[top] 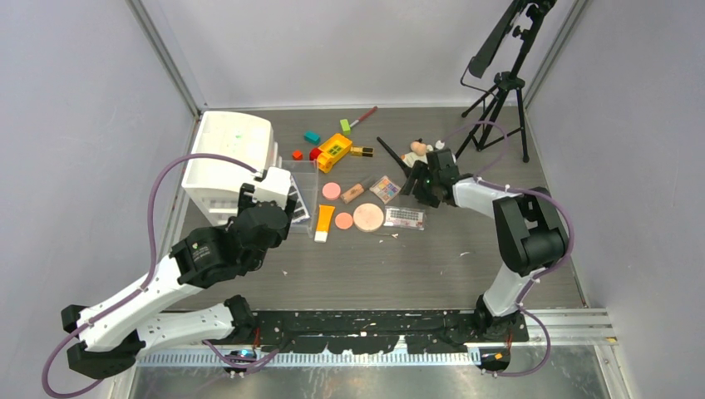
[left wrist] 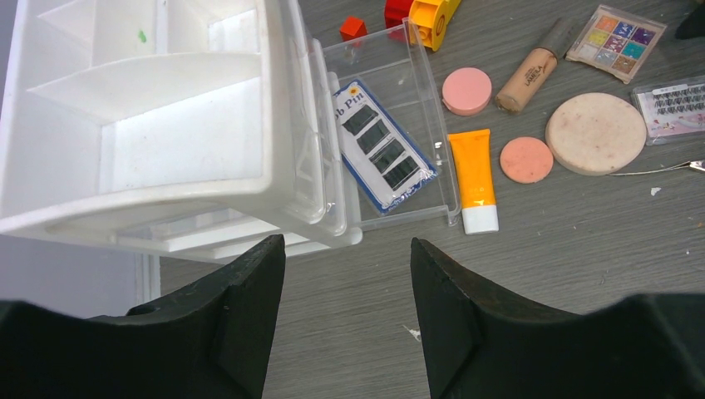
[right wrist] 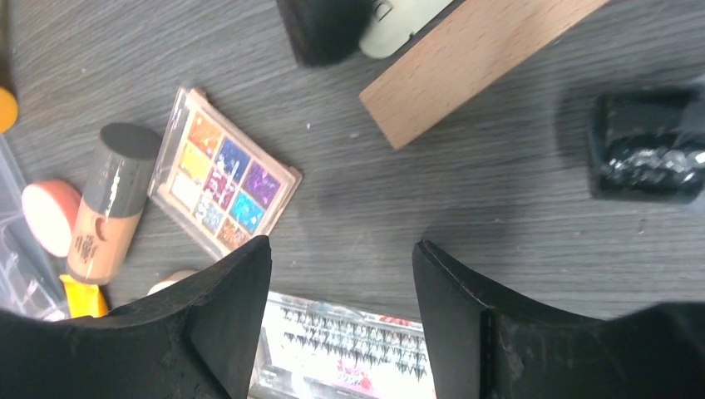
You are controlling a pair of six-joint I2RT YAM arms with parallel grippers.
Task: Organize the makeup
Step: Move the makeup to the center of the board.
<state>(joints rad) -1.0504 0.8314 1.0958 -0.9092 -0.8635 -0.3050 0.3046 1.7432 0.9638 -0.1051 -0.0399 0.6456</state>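
The left gripper (left wrist: 347,249) hung partly open and empty just near of the white organizer (left wrist: 166,125), which stood at the far left of the table (top: 432,266). The organizer's clear drawer (left wrist: 413,79) stood pulled out to the right, with a card of bob pins (left wrist: 378,145) lying in it.

The makeup lay loose on the table, right of that drawer. An orange tube (left wrist: 474,179) lay just beside the drawer's right wall, its white cap pointing near. Right of it sat a small peach compact (left wrist: 526,159), then a larger round compact (left wrist: 595,133). A pink compact (left wrist: 466,90) and a beige tube (left wrist: 528,75) lay just beyond them. A colourful palette (right wrist: 223,179) lay right of the beige tube, and a lash tray (right wrist: 349,349) lay near of the palette.

The right gripper (right wrist: 341,249) hovered over the tray's far edge, jaws partly open.

Farther back lay a black brush (top: 391,154), a gold-black lipstick (top: 362,151) and a red pencil (top: 363,117), all near a yellow toy brick (top: 334,150).
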